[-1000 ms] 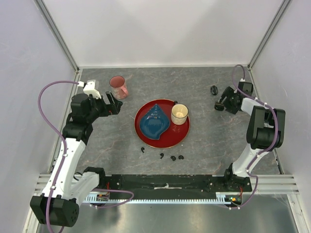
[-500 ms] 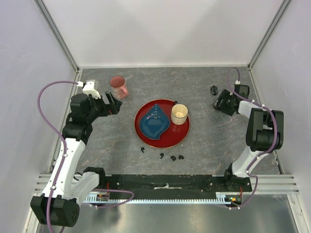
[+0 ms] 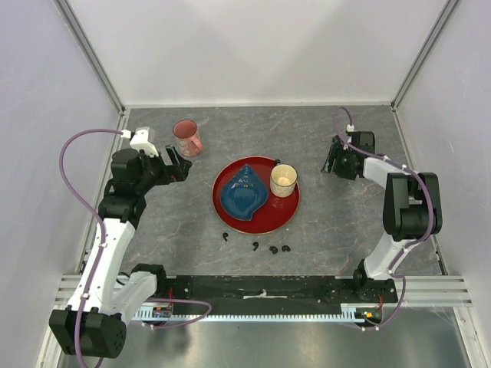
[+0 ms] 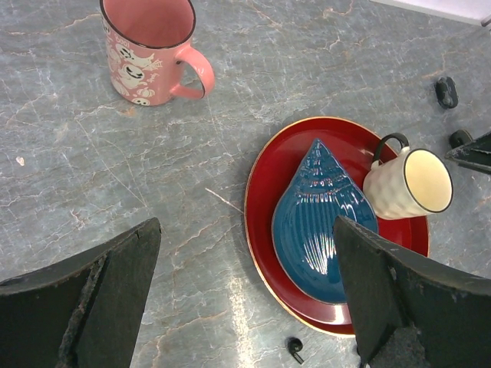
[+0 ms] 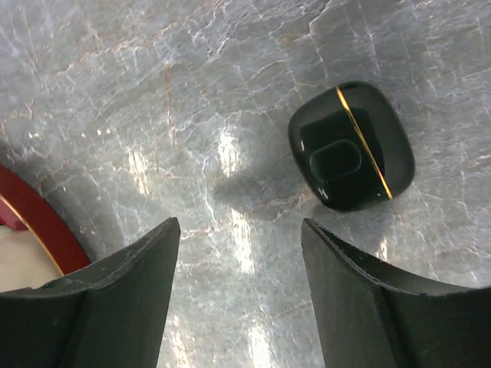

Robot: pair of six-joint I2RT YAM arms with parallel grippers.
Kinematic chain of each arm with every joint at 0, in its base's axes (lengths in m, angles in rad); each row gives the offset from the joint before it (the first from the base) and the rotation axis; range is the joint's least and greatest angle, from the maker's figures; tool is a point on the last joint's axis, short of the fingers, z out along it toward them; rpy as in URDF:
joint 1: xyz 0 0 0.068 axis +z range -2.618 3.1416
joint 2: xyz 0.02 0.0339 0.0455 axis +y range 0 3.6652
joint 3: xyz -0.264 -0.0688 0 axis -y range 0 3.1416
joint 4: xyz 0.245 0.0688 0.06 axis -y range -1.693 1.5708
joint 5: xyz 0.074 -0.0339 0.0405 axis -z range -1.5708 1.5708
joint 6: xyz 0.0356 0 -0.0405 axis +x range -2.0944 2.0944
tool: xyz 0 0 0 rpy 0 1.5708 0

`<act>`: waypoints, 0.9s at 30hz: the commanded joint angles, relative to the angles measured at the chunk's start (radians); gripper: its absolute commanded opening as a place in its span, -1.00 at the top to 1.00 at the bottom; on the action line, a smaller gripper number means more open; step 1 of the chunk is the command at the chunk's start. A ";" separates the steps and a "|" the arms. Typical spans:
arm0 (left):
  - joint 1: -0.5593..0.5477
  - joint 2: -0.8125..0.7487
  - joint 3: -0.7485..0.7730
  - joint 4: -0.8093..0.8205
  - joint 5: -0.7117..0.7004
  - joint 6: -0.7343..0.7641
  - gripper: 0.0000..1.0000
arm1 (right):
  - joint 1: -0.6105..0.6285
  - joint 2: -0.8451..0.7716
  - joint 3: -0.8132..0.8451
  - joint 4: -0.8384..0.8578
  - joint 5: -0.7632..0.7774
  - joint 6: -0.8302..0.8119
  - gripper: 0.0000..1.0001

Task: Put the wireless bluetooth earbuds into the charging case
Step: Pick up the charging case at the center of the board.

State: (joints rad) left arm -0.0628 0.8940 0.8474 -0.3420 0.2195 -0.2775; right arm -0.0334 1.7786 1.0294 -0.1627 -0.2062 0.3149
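top view: the left fingers point(image 3: 178, 165) hover spread wide and empty over the bench point(image 3: 337, 222), just beside a pink mug point(image 3: 186, 138) at the back left. a red plate point(image 3: 285, 217) sits mid-bench and carries a blue shell dish point(image 3: 244, 193) and a cream cup point(image 3: 283, 180). the earbuds point(image 3: 274, 249) – four tiny black curls – lie in a loose row on the bare bench on the near side of the plate, none of them in a case. the right fingers point(image 3: 334, 157) reach in at the back right, near the plate's far-right edge; the cases cannot be made out there from above.

left wrist view: the two dark fingers point(image 4: 84, 299) stand far apart with only bench, plate and dish showing between them. one earbud point(image 4: 294, 349) lies just off the plate's near rim. a charging case point(image 4: 446, 90) lies at the far right, and a second case point(image 4: 460, 138) sits nearer, close to the tip of the right arm.

right wrist view: the right fingers stand parted and grip nothing – only marbled bench shows in the gap. a glossy black case with a gold line lies closed on the bench just beyond the right-hand finger, not touched. the plate's red rim curves in at the lower left.
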 commanded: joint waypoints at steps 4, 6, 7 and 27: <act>0.008 -0.010 0.002 0.032 0.020 -0.029 -0.98 | 0.027 -0.174 -0.026 0.038 0.223 -0.192 -0.47; 0.009 -0.007 0.004 0.034 0.023 -0.029 -0.98 | 0.027 -0.171 -0.020 0.038 0.287 -0.215 -0.50; 0.011 -0.007 0.002 0.034 0.023 -0.029 -0.98 | 0.027 -0.166 -0.017 0.049 0.286 -0.230 -0.51; 0.011 -0.012 0.001 0.032 0.015 -0.028 -0.98 | 0.026 0.036 0.116 0.020 0.224 -0.442 -0.46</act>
State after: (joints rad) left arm -0.0601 0.8940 0.8471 -0.3420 0.2199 -0.2798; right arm -0.0086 1.7794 1.0931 -0.1513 -0.0223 -0.0891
